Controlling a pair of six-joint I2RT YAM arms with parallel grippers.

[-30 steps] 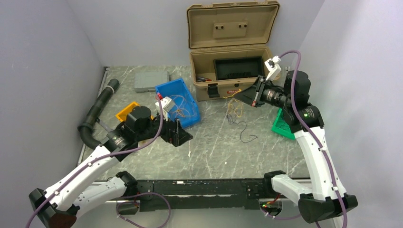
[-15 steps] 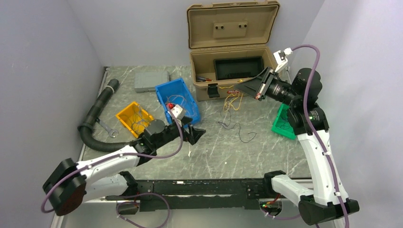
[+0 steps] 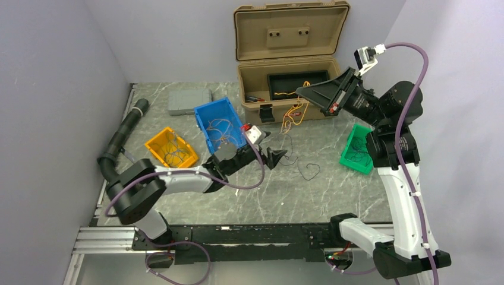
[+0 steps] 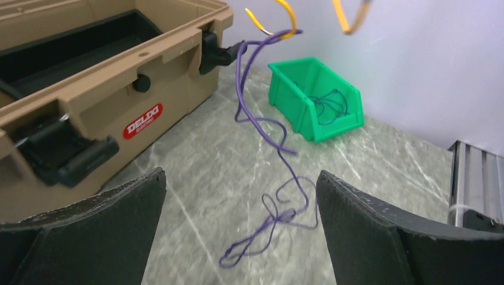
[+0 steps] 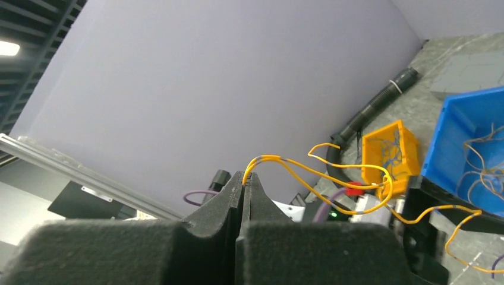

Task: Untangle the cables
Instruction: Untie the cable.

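- Two wires hang linked: the right tool [image 5: 242,178] pinches the yellow wire [image 5: 270,157] aloft; the purple wire [image 4: 284,217] trails onto the tabletop [image 4: 380,154].
- With the left tool [image 4: 241,178] spread wide: grip the purple loops low, pull gently.

Tan case [image 3: 291,35] lid up; blue bin [image 3: 209,107], yellow bin [image 3: 153,142], green bin [image 3: 352,165]; black hose [image 3: 122,133].

Left arm [image 3: 178,177] stretched low, left gripper [image 3: 278,158] spread wide; right arm [image 3: 401,196] raised high, right gripper [image 3: 303,92] pinched tight.
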